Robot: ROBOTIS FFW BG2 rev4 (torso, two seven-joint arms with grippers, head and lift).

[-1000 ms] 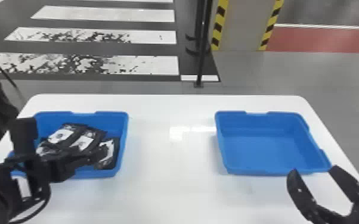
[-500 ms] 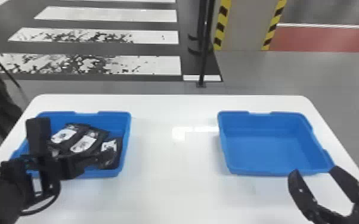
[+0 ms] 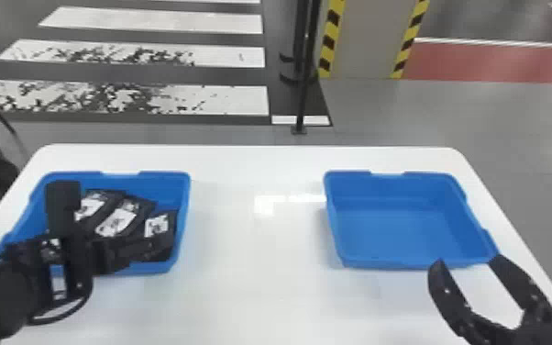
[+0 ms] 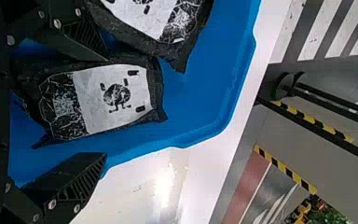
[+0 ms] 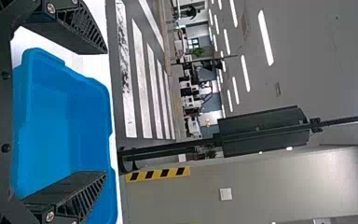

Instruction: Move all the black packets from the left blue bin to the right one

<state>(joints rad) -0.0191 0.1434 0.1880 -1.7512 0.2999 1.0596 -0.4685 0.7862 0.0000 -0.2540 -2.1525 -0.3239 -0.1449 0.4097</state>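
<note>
Shifted rightward, the left gripper [image 4: 106,108] is poised, fingers apart, with a packet [image 4: 116,95] framed between them, apparently for grasping.

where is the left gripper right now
In the left wrist view, the left gripper is at the left blue bin, its fingers either side of a black packet.
</note>
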